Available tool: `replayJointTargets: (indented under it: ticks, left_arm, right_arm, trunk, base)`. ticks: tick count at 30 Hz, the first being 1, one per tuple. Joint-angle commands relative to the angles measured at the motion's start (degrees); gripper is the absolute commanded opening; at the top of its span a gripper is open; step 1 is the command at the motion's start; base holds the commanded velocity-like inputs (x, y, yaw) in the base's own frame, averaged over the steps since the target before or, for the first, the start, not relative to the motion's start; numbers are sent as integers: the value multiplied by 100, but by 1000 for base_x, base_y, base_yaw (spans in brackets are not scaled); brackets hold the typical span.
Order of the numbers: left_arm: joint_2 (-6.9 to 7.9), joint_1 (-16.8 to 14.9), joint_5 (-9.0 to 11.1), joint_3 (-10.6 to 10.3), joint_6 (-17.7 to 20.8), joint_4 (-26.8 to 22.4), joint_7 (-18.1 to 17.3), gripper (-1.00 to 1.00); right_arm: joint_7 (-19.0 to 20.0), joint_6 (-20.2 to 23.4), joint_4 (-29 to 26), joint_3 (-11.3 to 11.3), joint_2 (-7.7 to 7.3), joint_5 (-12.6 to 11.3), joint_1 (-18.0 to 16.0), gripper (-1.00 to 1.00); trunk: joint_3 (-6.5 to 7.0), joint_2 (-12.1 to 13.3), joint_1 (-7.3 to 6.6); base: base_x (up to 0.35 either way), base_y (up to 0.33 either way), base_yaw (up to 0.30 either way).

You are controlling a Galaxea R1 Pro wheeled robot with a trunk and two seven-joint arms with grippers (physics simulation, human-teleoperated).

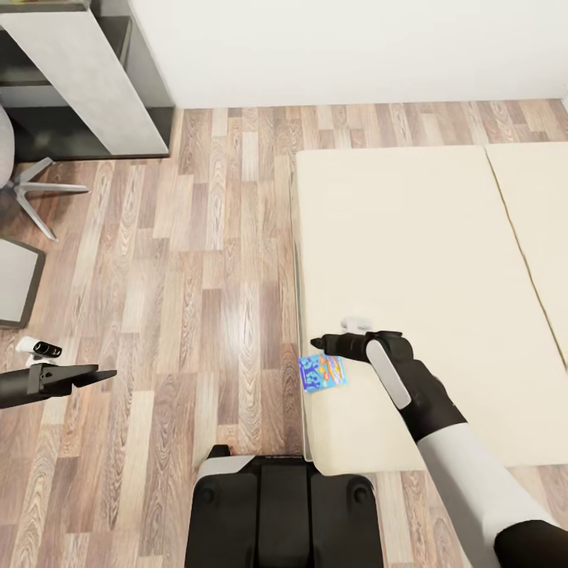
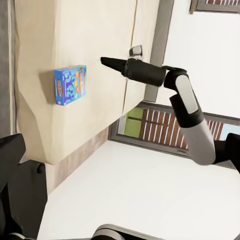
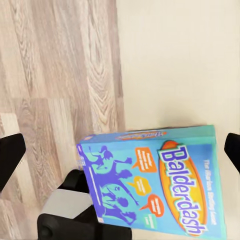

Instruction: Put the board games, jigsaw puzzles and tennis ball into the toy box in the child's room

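Observation:
A small blue board game box, printed "Balderdash", lies flat on the beige mattress of the bed, right at its near left edge by the wood floor. My right gripper hovers just above and beyond the box, open, pointing towards the floor. Its fingertips stand wide apart on either side of the box and touch nothing. The left wrist view has the box and the right gripper apart. My left gripper hangs open and empty over the floor, far to the left.
A grey desk unit stands at the back left, with a chair's star base and a dark-edged light grey panel below it. A small white-and-black object lies on the floor. My own base sits at the bed's corner.

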Motion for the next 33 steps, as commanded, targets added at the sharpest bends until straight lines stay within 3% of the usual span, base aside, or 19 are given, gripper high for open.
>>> replayJointTargets:
  ticks: [1, 7, 13, 18, 21, 26, 27, 32, 33]
  left_arm:
    - [8, -6, 22, -26, 61, 3, -21, 100]
    - [8, -6, 22, -29, 61, 3, -21, 100]
    - [5, -6, 22, -28, 61, 3, -21, 100]
    - [1, -6, 22, -30, 61, 3, -21, 100]
    - [-4, -6, 22, -32, 61, 3, -21, 100]
    - [-14, -6, 19, -34, 61, 3, -21, 100]
    - [-19, -6, 17, -34, 61, 3, -21, 100]
    - [-32, -6, 14, -34, 61, 3, -21, 100]
    - [-41, -6, 11, -34, 61, 3, -21, 100]
  right_arm:
    - [-49, 53, -86, 15, -7, -49, 15, 100]
    - [-41, 210, -727, -29, -22, -91, 303, 100]
    - [-22, 364, -1529, -260, -21, -129, 783, 100]
    - [37, 435, -2316, -502, -19, -156, 1425, 100]
    - [177, 424, -2476, -621, -18, -166, 1710, 100]
    - [954, 251, -2602, -839, -11, -173, 2245, 100]
    - [1335, 87, -2618, -931, -7, -174, 2434, 100]
    - [2376, -497, -2636, -1153, 0, -175, 2829, 100]
    - [2779, -732, -2636, -1224, 0, -175, 2978, 100]
  trunk:
    - [3, -9, 4]
    - [59, -9, 4]
    - [114, -9, 4]
    - [161, -9, 4]
    - [189, -9, 4]
    - [235, -9, 4]
    - [245, -9, 4]
    - [291, -9, 4]
    - [301, -9, 4]
  base:
    - [0, 0, 0]
    - [0, 0, 0]
    - [0, 0, 0]
    - [0, 0, 0]
    - [0, 0, 0]
    - [0, 0, 0]
    - [0, 0, 0]
    - [0, 0, 0]
    - [0, 0, 0]
